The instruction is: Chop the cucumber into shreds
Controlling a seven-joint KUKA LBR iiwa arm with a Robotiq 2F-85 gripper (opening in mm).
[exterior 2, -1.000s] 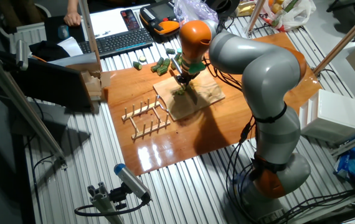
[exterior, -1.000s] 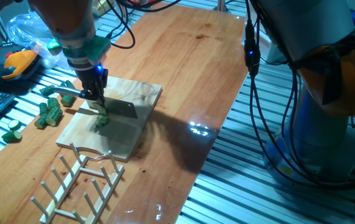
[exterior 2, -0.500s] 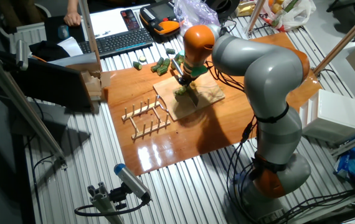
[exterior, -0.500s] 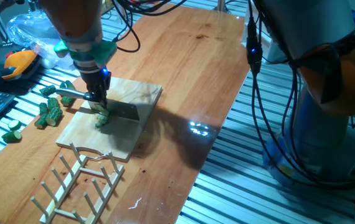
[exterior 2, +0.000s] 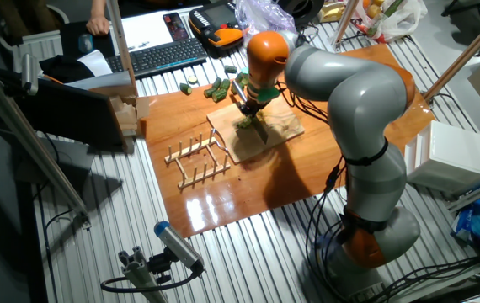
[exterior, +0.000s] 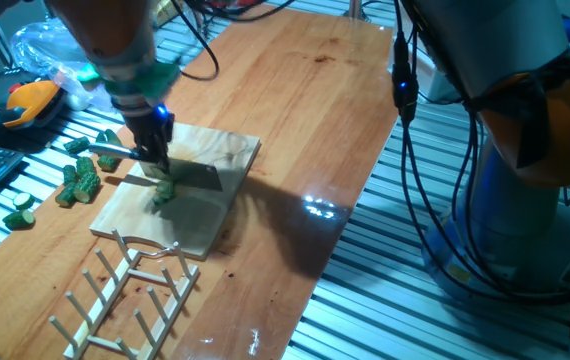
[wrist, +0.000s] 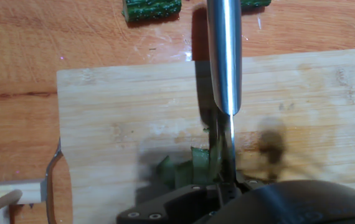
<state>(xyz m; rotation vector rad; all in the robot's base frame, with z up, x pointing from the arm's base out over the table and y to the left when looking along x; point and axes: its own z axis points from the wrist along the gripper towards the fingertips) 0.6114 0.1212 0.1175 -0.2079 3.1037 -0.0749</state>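
Hand view | hand point(exterior: 153, 152) pinching knife point(wrist: 222, 74) | blade on cucumber point(wrist: 193, 168); no legible writing

A varnished wooden tabletop point(exterior: 295, 110) rests on a ribbed aluminium frame point(exterior 2: 248, 261); a keyboard point(exterior 2: 160, 56) sits upper left, glare lower centre.

The tool point(exterior: 155, 150) with its knife point(exterior: 170, 172) seems to have stayed at about the same height.
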